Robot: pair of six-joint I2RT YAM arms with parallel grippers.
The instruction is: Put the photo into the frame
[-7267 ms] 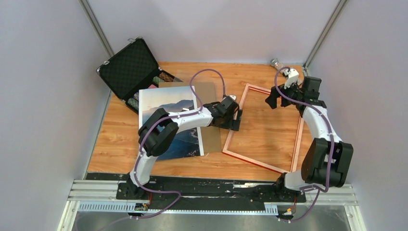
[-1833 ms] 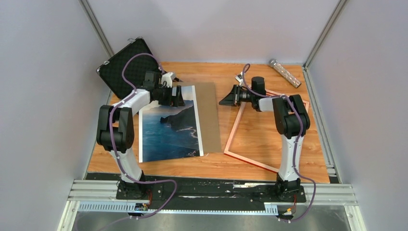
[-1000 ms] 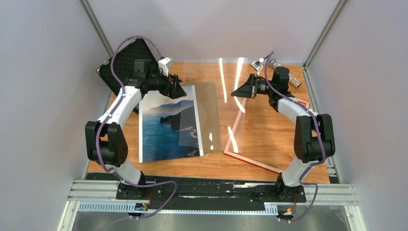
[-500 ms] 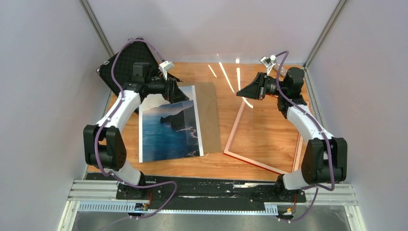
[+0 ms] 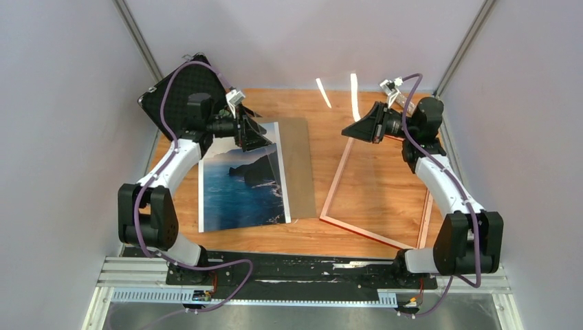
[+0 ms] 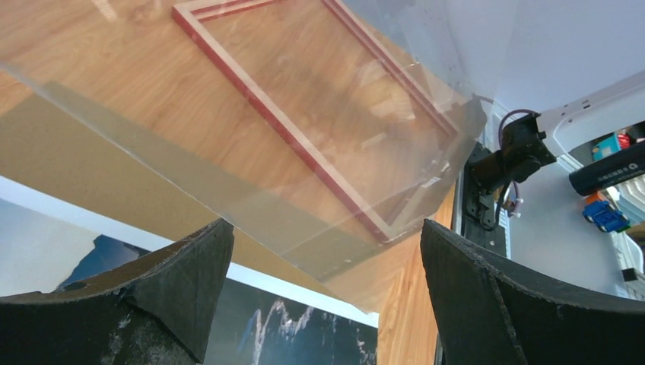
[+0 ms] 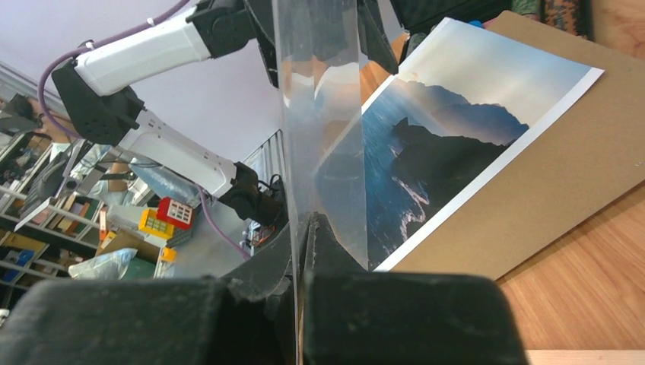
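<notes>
at the far left corner of the desk (image 5: 157, 214) a black foam-lined case (image 5: 180, 96) stands open; the left gripper (image 5: 258, 134) hangs just in front of it, above the far edge of the photo (image 5: 240, 185), with its jaws wide apart and nothing clamped between them; the photo lies face up on the left half of the desk, the sea and dark cliffs showing, its white border along the left and right sides only; it rests on a plain brown backing board (image 5: 297, 165), which shows as a strip along the right side of the photo; a clear sheet (image 6: 304, 152) is lifted in the air over the middle of the desk, tilted, and in the top view it shows only as bright streaks; in the left wrist view one edge of it runs across between the open left fingers (image 6: 137, 296), but i cannot tell if it touches them; the right gripper (image 5: 349, 130) is closed tight on the other end of the clear sheet, which appears edge-on between its fingers in the right wrist view; the frame (image 5: 335, 180) lies flat on the right half of the desk, below the right gripper, the wood visible inside it; its near left corner is just beside the backing board; the photo is outside the frame.
</notes>
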